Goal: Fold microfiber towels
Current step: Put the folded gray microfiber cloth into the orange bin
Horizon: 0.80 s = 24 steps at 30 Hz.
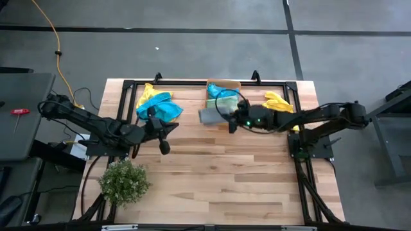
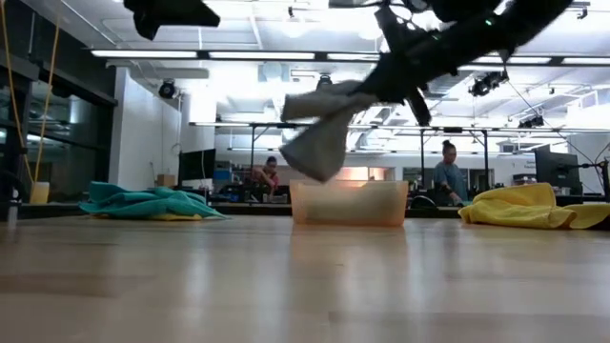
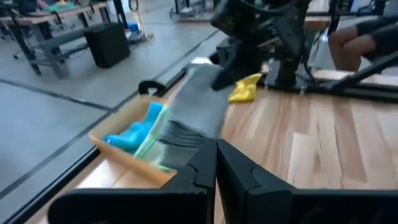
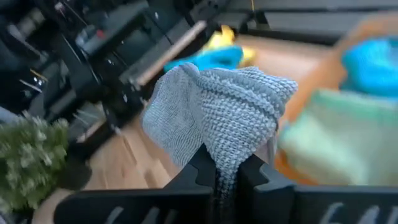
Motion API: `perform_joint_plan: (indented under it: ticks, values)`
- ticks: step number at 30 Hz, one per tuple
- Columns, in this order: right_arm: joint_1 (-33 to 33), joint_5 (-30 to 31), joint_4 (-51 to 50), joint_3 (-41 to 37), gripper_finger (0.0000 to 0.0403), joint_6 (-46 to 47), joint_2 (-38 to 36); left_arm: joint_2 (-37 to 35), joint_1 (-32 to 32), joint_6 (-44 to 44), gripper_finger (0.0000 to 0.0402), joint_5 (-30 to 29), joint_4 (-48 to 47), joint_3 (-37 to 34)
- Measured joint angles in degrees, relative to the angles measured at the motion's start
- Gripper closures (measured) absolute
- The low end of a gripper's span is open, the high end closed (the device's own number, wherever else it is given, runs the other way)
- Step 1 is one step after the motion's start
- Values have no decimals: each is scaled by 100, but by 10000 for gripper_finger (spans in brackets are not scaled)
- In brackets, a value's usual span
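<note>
Right tool (image 4: 222,171) grips grey towel (image 4: 217,118), upper centre of high view; left tool (image 3: 216,163) closed, empty. Lift clear of bin (image 1: 223,85), then spread flat on tabletop (image 1: 218,179).

— We see even, bright light from above; ceiling strip lights (image 2: 286,54) glare white in the low view, and the bin (image 2: 349,203) glows against them.

— Agreed. We get only soft, short shadows on the surface (image 1: 218,173). In the right wrist view the grey towel (image 4: 217,118) is sharp while the plant (image 4: 28,162) and everything behind smears; the left wrist view is soft only on the near bin and towels.
</note>
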Motion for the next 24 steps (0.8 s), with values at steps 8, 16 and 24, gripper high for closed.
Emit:
perform_joint_plan:
  ticks: [8,16,24]
  values:
    - [-246,135,300,732,402,-663,437,182,0,-15,401,-97,-85,3]
    - [-314,614,1499,746,403,-495,1580,235,0,-15,401,-141,-103,5]
    - [-574,-171,3182,747,403,-203,2603,234,0,-15,401,-174,-101,5]
